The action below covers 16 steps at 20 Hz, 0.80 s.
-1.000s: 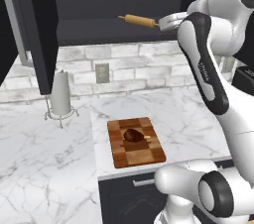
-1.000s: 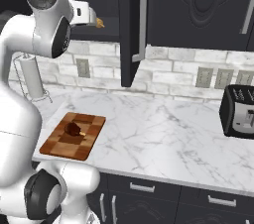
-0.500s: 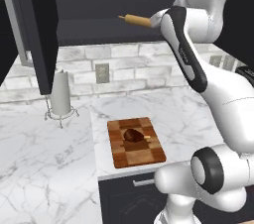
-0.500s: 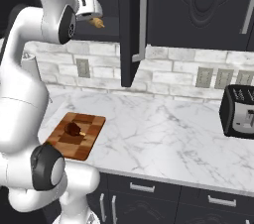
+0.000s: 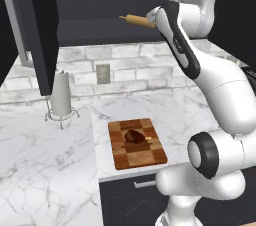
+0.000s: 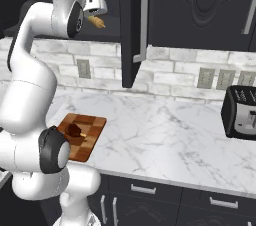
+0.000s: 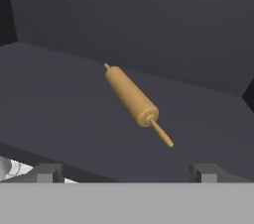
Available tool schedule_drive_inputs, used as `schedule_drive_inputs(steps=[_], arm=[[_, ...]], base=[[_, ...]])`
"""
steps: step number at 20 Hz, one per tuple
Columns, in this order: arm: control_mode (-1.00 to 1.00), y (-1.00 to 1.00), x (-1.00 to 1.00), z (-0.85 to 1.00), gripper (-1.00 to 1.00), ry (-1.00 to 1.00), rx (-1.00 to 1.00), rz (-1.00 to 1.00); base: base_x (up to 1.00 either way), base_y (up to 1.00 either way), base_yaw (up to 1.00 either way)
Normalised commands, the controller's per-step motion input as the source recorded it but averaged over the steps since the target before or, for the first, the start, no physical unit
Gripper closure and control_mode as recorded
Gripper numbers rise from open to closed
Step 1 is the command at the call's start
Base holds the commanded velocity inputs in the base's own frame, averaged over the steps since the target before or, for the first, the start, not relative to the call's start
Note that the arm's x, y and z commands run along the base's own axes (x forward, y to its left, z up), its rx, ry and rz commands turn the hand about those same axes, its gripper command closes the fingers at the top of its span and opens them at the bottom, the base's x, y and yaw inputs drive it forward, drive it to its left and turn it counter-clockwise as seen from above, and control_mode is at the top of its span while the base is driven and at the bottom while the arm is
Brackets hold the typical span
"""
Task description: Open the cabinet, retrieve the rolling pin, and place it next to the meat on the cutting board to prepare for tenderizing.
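End effector [image 7: 126, 172] spread as wide as it goes, two dark fingertips [image 7: 45, 172] far apart at the bottom of the hand view, nothing held or touched between them. Ahead of the end effector, lying loose on the dark shelf [image 7: 59, 104] inside the cabinet [image 5: 42, 25]: the rolling pin [image 7: 132, 97], tan wood, set at a slant across the shelf, one narrow handle pointing back toward the end effector and the other away toward the cabinet's rear wall. Clear gap between fingertips and pin; no contact. From the left base view, rolling pin [image 5: 137, 20] just beside the wrist, poking out to the side at shelf height; from the right base view, only one tan end [image 6: 96, 21] showing just below the white hand. Cabinet door [image 6: 134, 25] swung open, standing edge-on to one side of the end effector, long silver bar handle along it. Far below the end effector, on the marble tabletop [image 5: 45, 160]: checkered cutting board [image 5: 136, 142] with the dark reddish meat [image 5: 133, 135] resting near its middle. Also below and off to the side, a paper towel holder [image 5: 62, 97] standing upright; farther along the tabletop, a black toaster [image 6: 241, 112].
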Motion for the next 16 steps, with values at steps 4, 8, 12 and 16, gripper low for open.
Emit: schedule_drive_inputs(steps=[4, 8, 12, 16], arm=[[-1.0, 0.0, 0.35, -0.02, -1.0, 0.0, 0.0, 0.03], [-1.0, -0.01, 0.36, -0.11, -1.0, 0.0, -0.02, 0.02], [-1.0, 0.0, 0.31, -0.16, -1.0, 0.0, -0.05, 0.0], [-1.0, 0.0, 0.28, -0.16, -1.0, 0.0, -0.05, 0.0]], base=[[0.0, 0.0, 0.0], [0.0, 0.0, 0.0], [0.0, 0.0, 0.0], [0.0, 0.0, 0.0]])
